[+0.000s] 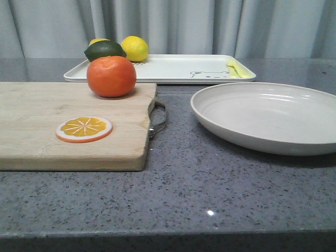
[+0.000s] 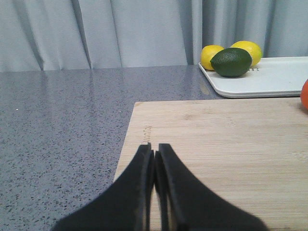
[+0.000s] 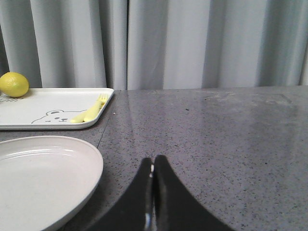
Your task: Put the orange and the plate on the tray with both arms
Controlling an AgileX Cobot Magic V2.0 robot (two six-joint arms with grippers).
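On tray (image 1: 173, 71) — two lemons (image 1: 135, 48), one lime (image 1: 105, 50).

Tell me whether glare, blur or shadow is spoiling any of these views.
Front view: sharp, one small glare spot on the countertop, soft shadow under the plate. Left wrist view: cutting board sharp, the shut left gripper dark and soft-edged. Right wrist view: even light, the right gripper likewise blurred.
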